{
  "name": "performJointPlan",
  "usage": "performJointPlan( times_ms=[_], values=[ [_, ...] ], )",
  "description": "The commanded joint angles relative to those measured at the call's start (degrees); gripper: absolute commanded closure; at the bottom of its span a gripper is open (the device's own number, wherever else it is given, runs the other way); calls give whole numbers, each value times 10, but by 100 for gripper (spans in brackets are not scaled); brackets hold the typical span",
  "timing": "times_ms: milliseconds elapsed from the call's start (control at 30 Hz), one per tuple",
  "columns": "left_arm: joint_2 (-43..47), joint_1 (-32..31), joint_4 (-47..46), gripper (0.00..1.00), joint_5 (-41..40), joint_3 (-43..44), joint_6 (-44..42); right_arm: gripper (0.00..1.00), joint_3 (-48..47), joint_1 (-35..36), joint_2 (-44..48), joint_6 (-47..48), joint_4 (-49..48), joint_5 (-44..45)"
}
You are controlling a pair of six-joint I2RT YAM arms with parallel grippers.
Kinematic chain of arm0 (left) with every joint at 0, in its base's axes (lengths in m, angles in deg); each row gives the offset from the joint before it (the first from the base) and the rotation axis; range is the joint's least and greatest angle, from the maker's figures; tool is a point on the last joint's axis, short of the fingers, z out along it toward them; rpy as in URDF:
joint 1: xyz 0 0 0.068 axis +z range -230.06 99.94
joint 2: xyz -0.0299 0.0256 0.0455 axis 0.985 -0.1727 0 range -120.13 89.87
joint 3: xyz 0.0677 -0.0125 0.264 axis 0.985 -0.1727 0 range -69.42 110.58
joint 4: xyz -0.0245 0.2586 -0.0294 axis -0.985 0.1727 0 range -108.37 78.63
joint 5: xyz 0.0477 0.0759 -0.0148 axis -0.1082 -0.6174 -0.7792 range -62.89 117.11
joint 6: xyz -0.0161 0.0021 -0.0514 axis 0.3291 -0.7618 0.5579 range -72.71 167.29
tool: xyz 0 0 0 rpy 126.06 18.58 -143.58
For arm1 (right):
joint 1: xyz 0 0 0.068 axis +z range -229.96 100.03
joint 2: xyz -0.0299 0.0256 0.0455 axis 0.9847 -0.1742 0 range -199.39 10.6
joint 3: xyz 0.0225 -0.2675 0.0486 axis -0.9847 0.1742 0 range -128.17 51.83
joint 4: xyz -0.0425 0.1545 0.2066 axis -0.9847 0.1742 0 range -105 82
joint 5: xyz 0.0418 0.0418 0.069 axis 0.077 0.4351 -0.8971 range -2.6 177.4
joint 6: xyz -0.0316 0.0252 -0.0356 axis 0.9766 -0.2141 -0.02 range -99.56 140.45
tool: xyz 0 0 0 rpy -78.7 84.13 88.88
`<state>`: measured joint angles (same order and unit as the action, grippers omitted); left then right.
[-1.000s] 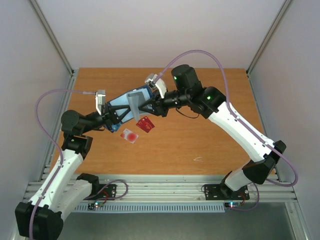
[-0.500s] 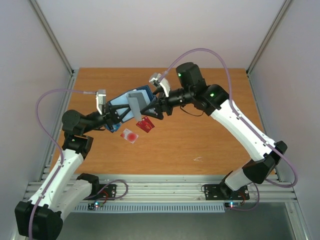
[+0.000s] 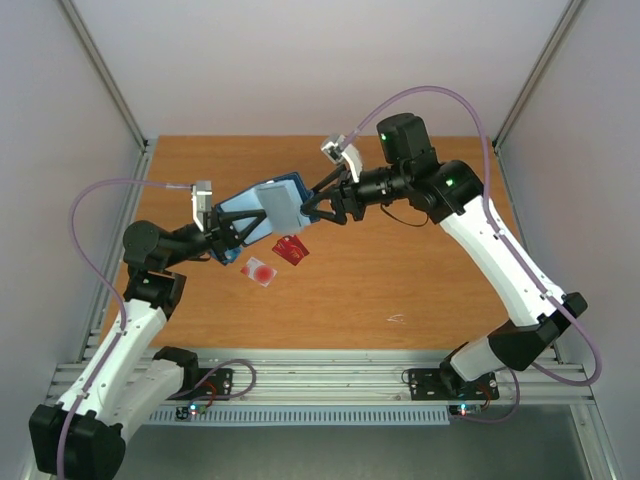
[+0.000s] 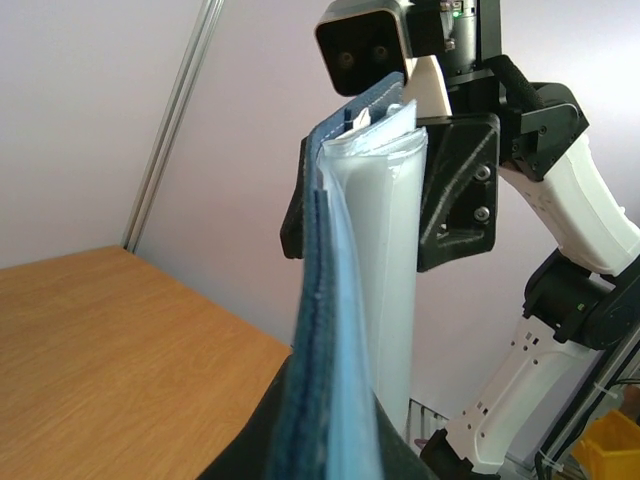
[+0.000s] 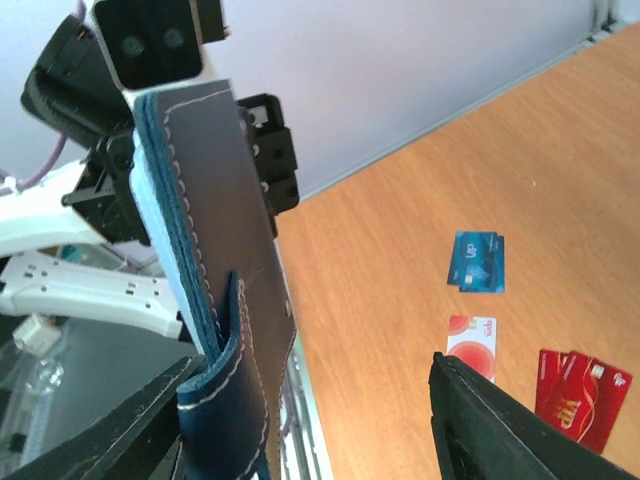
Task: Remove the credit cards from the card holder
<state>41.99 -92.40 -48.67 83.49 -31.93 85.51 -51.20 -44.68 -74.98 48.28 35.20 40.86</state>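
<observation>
Card holder (image 3: 248,213): clamped aloft by left jaws. Right jaws parted at its 2 o'clock end, empty. At least five credit cards (image 3: 259,270) on counter (image 3: 420,280); another presumed pocketed, pinch required.

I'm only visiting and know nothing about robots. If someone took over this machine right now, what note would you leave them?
The left tool is shut on the card holder, held up above the table.
The right tool is open, fingers either side of the holder's far end, gripping nothing.
Done: the red cards, pale card and teal-blue cards lie on the table.
To do: no black card is in sight; it may be inside the holder. Check the pockets.
</observation>
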Motion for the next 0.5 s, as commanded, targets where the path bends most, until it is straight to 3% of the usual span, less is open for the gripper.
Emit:
performJointPlan(
  times_ms=[0,167,367,467],
  values=[
    [10,-3,-31,100,7,9,-13,43,-20,10,-14,-17,-3,46],
    [12,-3,-31,100,8,11,-14,50,-26,33,-33,-16,-8,85],
    [9,-3,-27,100,4,8,-15,48,-49,58,-64,-18,-11,25],
    [9,-3,-14,100,-12,4,-18,66,-56,75,-77,-26,-25,7]
  ],
)
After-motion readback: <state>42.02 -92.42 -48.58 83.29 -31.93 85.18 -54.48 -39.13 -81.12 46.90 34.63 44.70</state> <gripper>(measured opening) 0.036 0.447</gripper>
